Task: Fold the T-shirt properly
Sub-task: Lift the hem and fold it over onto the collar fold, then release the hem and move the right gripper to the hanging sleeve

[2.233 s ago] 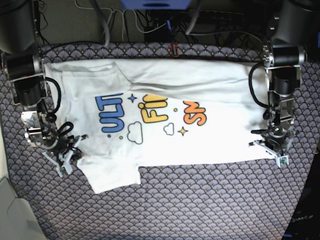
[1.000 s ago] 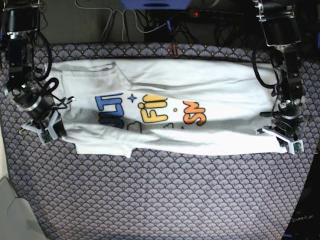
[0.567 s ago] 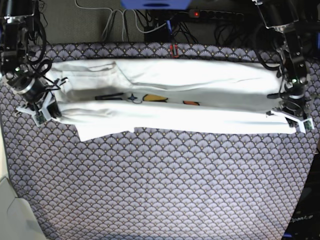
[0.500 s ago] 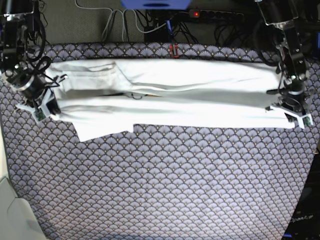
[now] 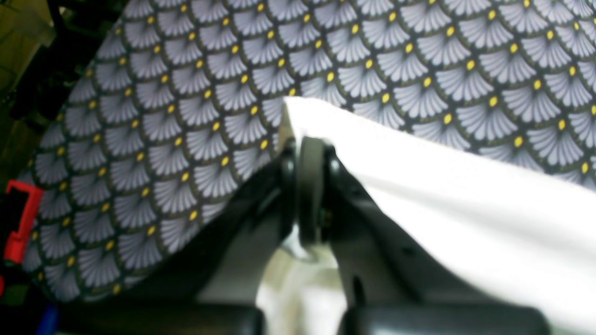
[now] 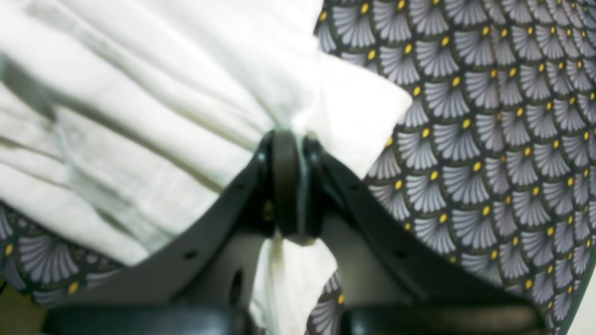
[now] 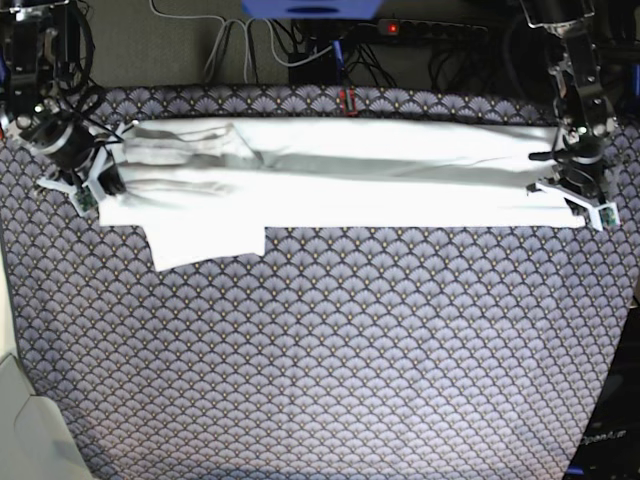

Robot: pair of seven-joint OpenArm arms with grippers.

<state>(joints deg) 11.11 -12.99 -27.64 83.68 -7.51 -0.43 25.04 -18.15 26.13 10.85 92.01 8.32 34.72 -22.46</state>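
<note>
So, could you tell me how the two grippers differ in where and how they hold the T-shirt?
The left gripper pinches a flat, smooth corner of the T-shirt on the base view's right; the right gripper clamps bunched, wrinkled cloth on that view's left. A sleeve sticks out below the fold near the right gripper; the edge by the left gripper runs straight. Both are shut on the shirt.

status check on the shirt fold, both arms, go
Left gripper and right gripper both shut on the T-shirt. Shirt doubled into a long white band, print hidden, one sleeve sticking out. Nothing in the way.
</note>
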